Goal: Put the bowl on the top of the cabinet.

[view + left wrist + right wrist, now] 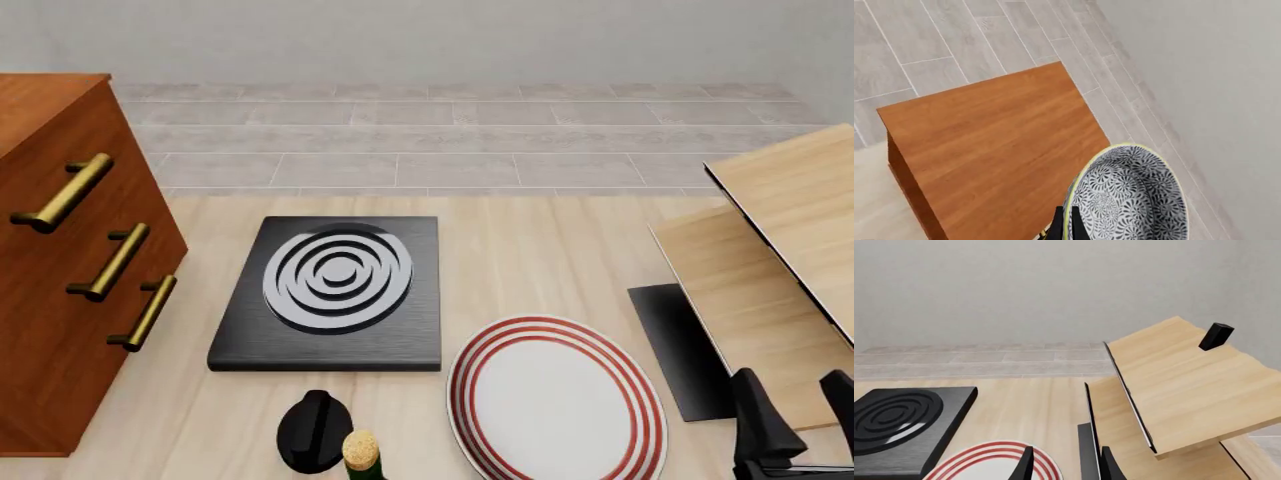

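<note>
In the left wrist view the blue-black floral bowl (1131,197) is tilted on its edge, with my left gripper (1066,224) shut on its cream rim. The bowl hangs over one side of the reddish-brown cabinet (994,150) top, above it and partly past its edge. The front view shows the cabinet (67,270) at the left with three brass handles; the bowl and left gripper are out of that view. My right gripper (794,415) stands open low at the right, its fingers (1029,462) empty in the right wrist view.
A black stove plate (334,290) with silver rings lies mid-table. A white plate with red rings (554,395) lies in front of it. A pale wood shelf unit (774,260) stands right. A dark bottle with a cork (358,455) and a black knob (314,430) are near the front edge.
</note>
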Robot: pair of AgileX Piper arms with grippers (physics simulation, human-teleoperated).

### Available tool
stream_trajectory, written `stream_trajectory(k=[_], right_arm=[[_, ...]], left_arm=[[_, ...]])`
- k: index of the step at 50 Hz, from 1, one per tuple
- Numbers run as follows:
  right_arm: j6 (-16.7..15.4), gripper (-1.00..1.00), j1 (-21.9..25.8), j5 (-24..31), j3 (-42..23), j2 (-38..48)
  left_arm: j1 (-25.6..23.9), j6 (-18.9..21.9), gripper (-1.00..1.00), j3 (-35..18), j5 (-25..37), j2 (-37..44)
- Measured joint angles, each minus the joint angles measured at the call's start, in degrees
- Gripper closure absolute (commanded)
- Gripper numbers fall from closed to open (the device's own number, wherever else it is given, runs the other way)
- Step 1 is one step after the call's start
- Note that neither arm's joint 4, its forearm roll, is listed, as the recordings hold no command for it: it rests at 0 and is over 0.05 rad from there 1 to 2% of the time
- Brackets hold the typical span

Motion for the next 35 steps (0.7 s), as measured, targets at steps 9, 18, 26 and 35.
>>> stream_trajectory(k=[9,18,26,35], right_arm=[[-0.01,-1.00,0.02,0.05,0.01,-0.02],[-0.06,-1.00,0.06,0.09,0.02,-0.02],[-0.12,-1.00,0.09,0.08,0.02,0.01],[-0.18,-1.00,0.11,0.01,0.01,0.10]], left_arm=[[2.50,0.06,1.00,0.92,-0.70,0.23],[4.64,0.09,1.00,2.65,-1.87,0.24],[6.32,0.26,1.00,4.55,-3.06,0.15],[7.84,0.47,1.00,7.04,-4.58,-0.11]])
